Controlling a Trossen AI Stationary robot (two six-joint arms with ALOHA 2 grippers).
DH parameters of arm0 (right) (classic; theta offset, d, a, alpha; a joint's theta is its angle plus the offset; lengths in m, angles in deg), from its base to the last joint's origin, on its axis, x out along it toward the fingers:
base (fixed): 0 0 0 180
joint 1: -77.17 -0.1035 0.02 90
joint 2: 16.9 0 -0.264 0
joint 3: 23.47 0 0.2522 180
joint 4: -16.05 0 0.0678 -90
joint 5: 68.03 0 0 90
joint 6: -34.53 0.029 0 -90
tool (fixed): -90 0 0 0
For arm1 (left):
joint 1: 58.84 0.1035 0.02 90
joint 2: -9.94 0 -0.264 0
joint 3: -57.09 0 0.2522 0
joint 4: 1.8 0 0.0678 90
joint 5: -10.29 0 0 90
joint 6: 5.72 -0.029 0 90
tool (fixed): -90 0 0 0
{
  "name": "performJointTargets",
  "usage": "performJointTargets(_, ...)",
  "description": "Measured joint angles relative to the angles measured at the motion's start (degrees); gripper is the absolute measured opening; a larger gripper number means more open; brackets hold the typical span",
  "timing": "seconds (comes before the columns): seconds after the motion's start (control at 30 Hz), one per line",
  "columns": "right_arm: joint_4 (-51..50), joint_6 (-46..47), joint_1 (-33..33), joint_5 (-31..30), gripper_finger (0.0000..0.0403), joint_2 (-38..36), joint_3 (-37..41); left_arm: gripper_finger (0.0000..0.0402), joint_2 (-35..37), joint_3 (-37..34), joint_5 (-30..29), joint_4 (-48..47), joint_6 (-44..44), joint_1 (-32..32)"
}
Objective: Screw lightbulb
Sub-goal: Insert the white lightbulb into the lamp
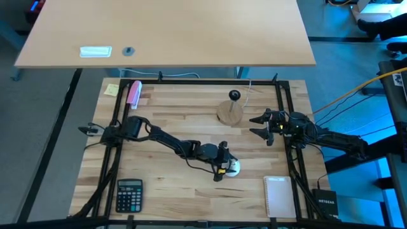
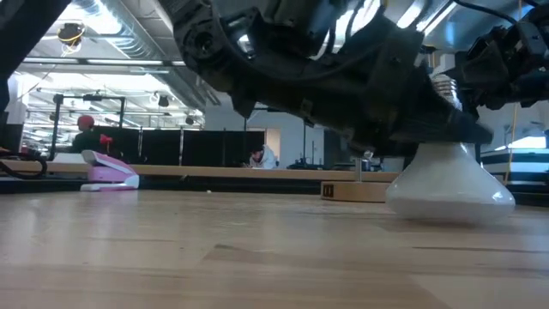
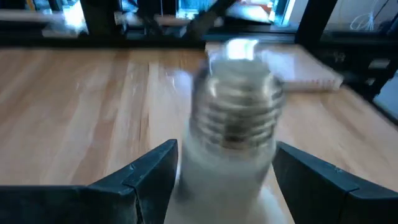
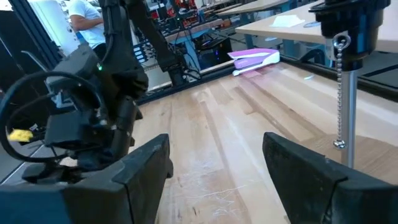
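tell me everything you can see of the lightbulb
The lightbulb is a small white globe with a ribbed silvery metal screw base. It stands glass-down on the wooden table, base pointing up, near the front right. The left gripper has its open fingers on either side of it, not clearly touching.

Left arm hides part of lightbulb (image 1: 234, 167).

the light wooden table (image 1: 184, 121) carried a pink stapler (image 1: 134, 93) and a yellow sticky note (image 1: 112, 90) at its far left corner, a calculator (image 1: 129, 194) at the near left, a white notepad (image 1: 278, 196) at the near right, a wooden disc (image 1: 229, 112) toward the far right, and the lightbulb (image 1: 233, 167), globe down, near the front.
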Motion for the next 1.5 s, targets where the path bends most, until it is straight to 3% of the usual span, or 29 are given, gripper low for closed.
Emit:
performJointTargets(0.33,0.0,0.0,0.0,-1.0,0.0264,0.0,0.0,0.0133,0.8,0.2,-1.6,0.8,-1.6,0.3)
performJointTargets(0.47,-1.9,-0.2,0.0,-0.9,0.0264,0.0,-1.4,0.0132,4.1,0.1,-3.5,-1.0,-5.0,0.4)
performJointTargets(0.67,-1.0,-2.4,0.0,-0.6,0.0264,0.0,-7.0,0.0139,15.3,0.1,-14.3,-5.8,-12.1,0.4)
performJointTargets(0.77,-0.7,-2.8,0.0,-0.6,0.0264,0.0,-8.9,0.014,20.7,-1.0,-16.8,-7.1,-15.6,0.5)
performJointTargets(0.9,-0.5,-2.3,0.0,-1.0,0.0264,0.0,-9.5,0.0135,28.4,-5.6,-17.1,-3.0,-16.4,1.2)
performJointTargets(1.0,-1.1,-1.0,0.0,-1.0,0.0264,1.0,-9.6,0.0136,31.4,-12.8,-16.8,9.1,-15.1,1.6)
performJointTargets(1.17,-0.8,-0.1,0.0,-1.0,0.0264,5.2,-9.6,0.014,31.6,-24.9,-16.8,28.5,-7.1,3.4)
performJointTargets(1.3,-2.5,0.1,0.0,-1.1,0.0264,9.5,-9.6,0.0139,31.1,-29.6,-17.0,26.3,-1.2,4.5)
performJointTargets(1.5,-1.0,-0.8,0.0,-3.0,0.0264,17.7,-7.6,0.014,25.3,-29.4,-16.7,24.7,2.6,4.7)
